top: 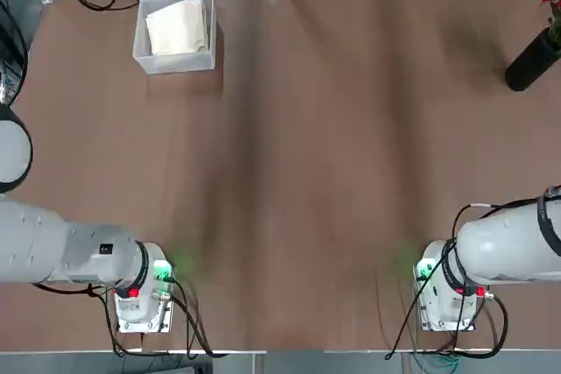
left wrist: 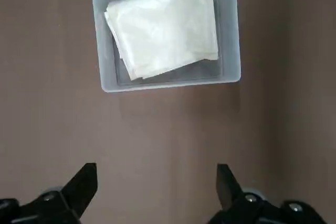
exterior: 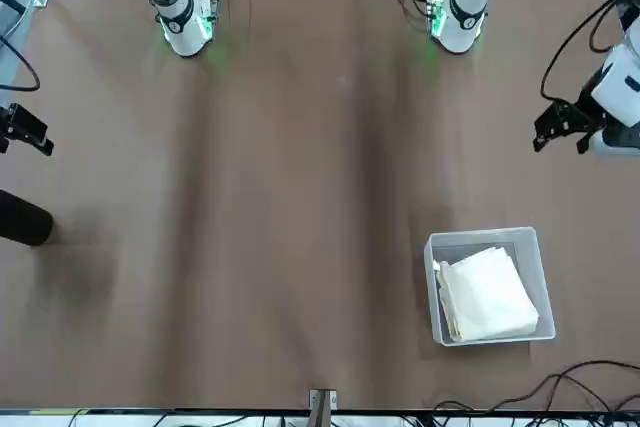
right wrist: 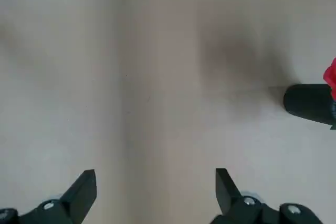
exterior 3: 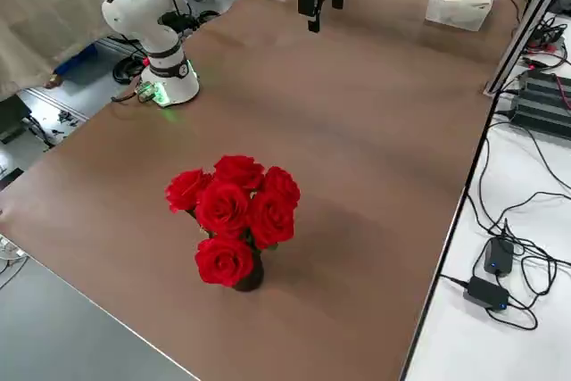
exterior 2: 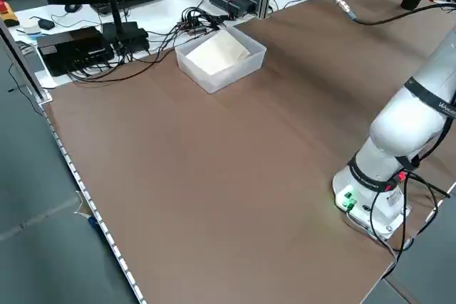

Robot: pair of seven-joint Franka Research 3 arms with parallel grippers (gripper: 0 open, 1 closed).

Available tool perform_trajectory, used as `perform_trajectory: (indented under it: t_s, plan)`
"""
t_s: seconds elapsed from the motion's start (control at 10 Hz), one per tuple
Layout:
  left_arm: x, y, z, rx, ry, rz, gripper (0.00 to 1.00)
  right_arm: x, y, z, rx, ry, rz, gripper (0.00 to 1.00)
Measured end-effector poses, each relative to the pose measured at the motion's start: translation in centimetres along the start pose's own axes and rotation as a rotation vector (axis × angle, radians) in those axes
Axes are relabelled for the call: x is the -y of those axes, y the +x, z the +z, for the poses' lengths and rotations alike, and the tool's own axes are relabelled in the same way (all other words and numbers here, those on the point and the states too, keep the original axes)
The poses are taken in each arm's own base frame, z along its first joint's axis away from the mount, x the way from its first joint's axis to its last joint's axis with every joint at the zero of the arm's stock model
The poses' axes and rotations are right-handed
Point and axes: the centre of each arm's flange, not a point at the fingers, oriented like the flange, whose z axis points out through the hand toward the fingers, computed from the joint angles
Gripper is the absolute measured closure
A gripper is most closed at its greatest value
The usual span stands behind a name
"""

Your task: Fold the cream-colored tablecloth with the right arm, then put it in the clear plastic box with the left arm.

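Inside clear plastic box [left wrist: 231, 35]: cream-colored tablecloth [left wrist: 165, 27].

tablecloth: we see the cream-colored tablecloth [left wrist: 165, 27] as soft matt cloth, lightly creased, folded in layers inside the clear plastic box [left wrist: 231, 35].
box: we read it as translucent whitish plastic, smooth, with a faint sheen on its walls.
table: the table [top: 333, 155] around the box looks to us like a matt brown surface, smooth and even.
arms: we see glossy white and light grey plastic shells on the left arm [exterior 2: 413, 122], nearer us than the box, and on the right arm [top: 508, 247].
fingers: the left gripper [left wrist: 156, 187] shows matt black fingers [left wrist: 84, 184].
vase: far across the table from the box, a matt black vase [top: 533, 60] holds red roses [exterior 3: 234, 207] that look soft-petalled.
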Motion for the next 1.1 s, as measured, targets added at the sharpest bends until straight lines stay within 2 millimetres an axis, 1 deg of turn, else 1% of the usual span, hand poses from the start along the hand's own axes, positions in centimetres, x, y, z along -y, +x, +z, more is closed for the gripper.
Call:
perform_trajectory:
  t_s: [0.2, 0.4, 0.6, 0.8, 1.1]
  plan:
    - [0.2, -0.2, -0.8, 0.020, -0.036, -0.018, 0.00, 0.0, 0.0, -0.1, -0.002, 0.000, 0.000, 0.00]
    - [0.2, -0.2, -1.1, 0.038, -0.040, -0.022, 0.00, 0.0, 0.1, -0.3, -0.011, -0.001, -0.001, 0.00]
    - [0.1, 0.0, -0.8, 0.046, -0.040, -0.022, 0.00, 0.0, 0.1, -0.5, -0.015, -0.003, -0.012, 0.00]
    - [0.2, 0.6, -0.3, 0.054, -0.031, -0.021, 0.00, -0.1, 0.1, -0.6, -0.015, -0.013, -0.041, 0.00]
    - [0.2, 0.8, -0.4, 0.056, -0.029, -0.020, 0.00, -0.1, 0.1, -0.6, -0.016, -0.015, -0.045, 0.00]
